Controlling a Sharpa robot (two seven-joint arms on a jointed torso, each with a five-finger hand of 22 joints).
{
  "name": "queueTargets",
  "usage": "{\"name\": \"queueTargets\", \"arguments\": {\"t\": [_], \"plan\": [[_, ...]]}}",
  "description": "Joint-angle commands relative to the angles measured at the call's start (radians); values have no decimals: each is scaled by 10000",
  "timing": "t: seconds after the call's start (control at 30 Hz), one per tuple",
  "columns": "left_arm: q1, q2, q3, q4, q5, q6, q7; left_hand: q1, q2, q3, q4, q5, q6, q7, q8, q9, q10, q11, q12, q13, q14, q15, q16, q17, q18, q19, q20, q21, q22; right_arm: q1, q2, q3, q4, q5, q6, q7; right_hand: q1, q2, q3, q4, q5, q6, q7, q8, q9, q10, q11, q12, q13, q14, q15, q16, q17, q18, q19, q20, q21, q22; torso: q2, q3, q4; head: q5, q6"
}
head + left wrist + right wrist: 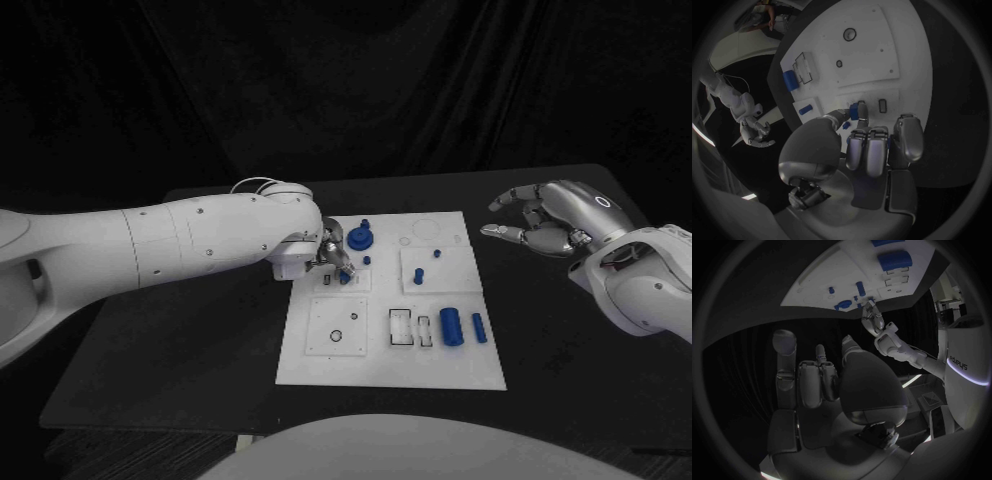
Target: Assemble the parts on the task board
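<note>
The task board (433,365) is lying in the middle of the table (173,370). The left hand (329,262) is reaching over the board's left edge. Just beside its fingers, a round part (359,238) is standing on the board. Two small parts (418,274) are sitting a little further right of that hand. Two longer parts (451,326) are lying nearer the robot. The right hand (555,220) is hanging off the board's right side, well apart from every part.
</note>
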Motion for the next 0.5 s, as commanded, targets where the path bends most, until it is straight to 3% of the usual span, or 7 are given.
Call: {"name": "queueTargets", "arguments": {"t": [0.03,0.4,0.5], "plan": [[-11,-41,9,63,11,-254,-13,-112,18,934,-849,4,70,-26,-70,28,1028,16,-7,2628,1057,-16,27,2634,-11,79,-5,-42,22,-34,-10,7,-11,45,112,-3,-6,57,-44,-39,24,68,5,-5,-21,223,68,-47,660,483,74,-50,-5,158,-3,87,-43,-5,-2,-1,15,3,-2],[-12,-118,7,77,11,-258,-107,-278,7,1133,-805,-161,85,-19,-114,115,1028,21,-7,2628,1057,-15,27,2634,-7,77,-6,-64,23,-67,8,7,-29,52,266,-23,40,80,-40,-58,127,73,12,-19,-38,206,73,-95,613,500,79,-5,70,147,19,91,21,23,-10,-1,49,23,-2],[-14,-116,6,71,11,-306,-141,-283,7,1140,-803,-167,85,-21,-117,117,1028,23,-7,2628,1057,-16,27,2634,-7,77,-6,-65,23,-70,13,7,-23,53,282,-21,40,80,-40,-58,127,73,12,-19,-38,206,73,-95,613,500,79,-5,70,147,19,91,21,23,1,-2,28,56,-2]]}}
